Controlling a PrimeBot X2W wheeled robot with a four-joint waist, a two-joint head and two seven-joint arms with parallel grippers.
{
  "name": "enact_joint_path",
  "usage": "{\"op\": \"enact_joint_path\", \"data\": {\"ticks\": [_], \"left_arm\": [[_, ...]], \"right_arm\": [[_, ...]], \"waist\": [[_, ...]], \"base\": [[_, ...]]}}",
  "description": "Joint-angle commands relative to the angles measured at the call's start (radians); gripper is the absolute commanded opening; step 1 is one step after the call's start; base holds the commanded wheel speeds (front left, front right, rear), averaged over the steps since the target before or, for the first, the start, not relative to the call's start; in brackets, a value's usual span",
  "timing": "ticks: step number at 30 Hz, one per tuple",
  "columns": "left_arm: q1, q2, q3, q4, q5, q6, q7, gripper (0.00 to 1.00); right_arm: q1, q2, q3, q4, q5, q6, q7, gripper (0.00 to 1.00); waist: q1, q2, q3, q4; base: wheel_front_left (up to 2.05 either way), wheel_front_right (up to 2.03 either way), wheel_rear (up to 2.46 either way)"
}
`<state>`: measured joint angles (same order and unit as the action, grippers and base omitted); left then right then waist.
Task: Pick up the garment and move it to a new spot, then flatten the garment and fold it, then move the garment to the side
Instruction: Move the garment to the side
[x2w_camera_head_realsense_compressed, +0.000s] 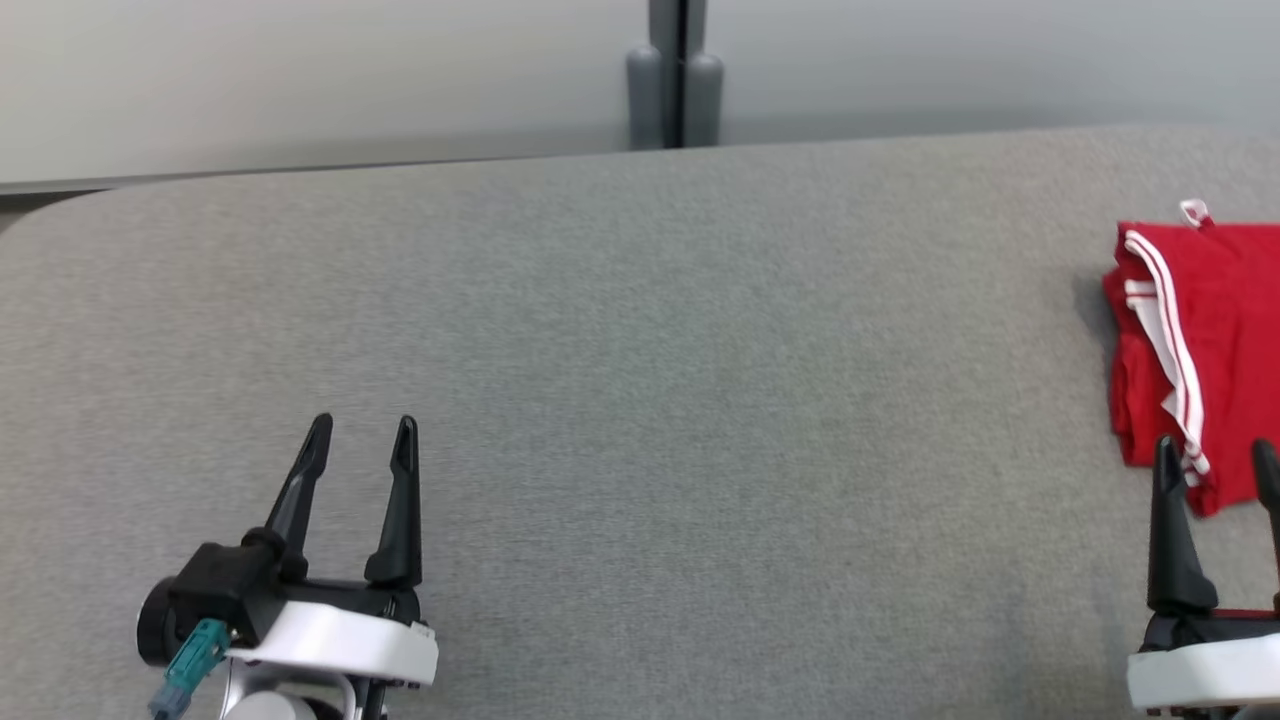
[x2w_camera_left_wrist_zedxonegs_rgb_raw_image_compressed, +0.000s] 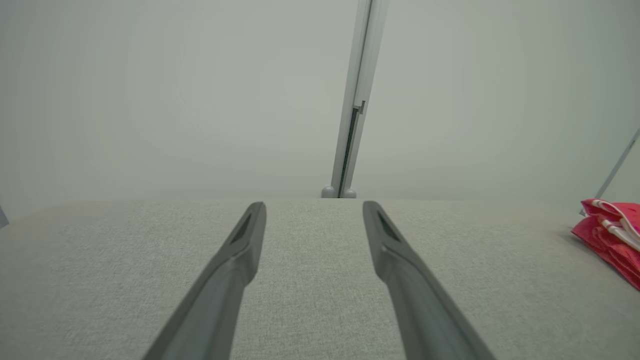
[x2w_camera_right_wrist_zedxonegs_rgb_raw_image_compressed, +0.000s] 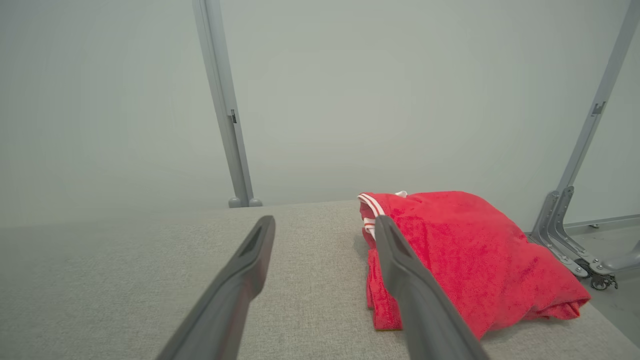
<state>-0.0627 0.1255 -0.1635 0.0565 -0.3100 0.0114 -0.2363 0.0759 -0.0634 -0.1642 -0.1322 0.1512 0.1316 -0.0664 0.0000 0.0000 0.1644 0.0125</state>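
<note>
A folded red garment (x2w_camera_head_realsense_compressed: 1205, 330) of nubby, towel-like cloth, edged with white striped trim, is seen lying in a rumpled, roughly rectangular stack at the right end of the table (x2w_camera_head_realsense_compressed: 640, 400). The table is covered in grey woven fabric and rounded at its far left corner. The right gripper (x2w_camera_right_wrist_zedxonegs_rgb_raw_image_compressed: 324, 222) is held at the garment's near edge, its long, tapered dark fingers spread with nothing between them; they are not touching the cloth. The left gripper (x2w_camera_head_realsense_compressed: 363, 425) is likewise spread and empty, well apart from the garment. A smooth grey post (x2w_camera_head_realsense_compressed: 675, 80) is seen behind the table.
</note>
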Motion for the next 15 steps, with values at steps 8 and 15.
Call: {"op": "enact_joint_path", "data": {"ticks": [8,15], "left_arm": [[0.089,0.013,0.023,0.054,-0.029,0.008,-0.005,1.00],[0.152,0.035,0.020,0.079,-0.041,-0.005,0.005,1.00]], "right_arm": [[0.095,0.005,0.056,-0.054,-0.010,-0.002,0.072,1.00],[0.175,0.008,0.066,-0.087,-0.009,-0.002,0.105,1.00]], "waist": [[0.0000,0.0000,-0.146,0.095],[0.0000,0.0000,-0.211,0.097]], "base": [[0.00,0.00,0.00],[0.00,0.00,0.00]]}}
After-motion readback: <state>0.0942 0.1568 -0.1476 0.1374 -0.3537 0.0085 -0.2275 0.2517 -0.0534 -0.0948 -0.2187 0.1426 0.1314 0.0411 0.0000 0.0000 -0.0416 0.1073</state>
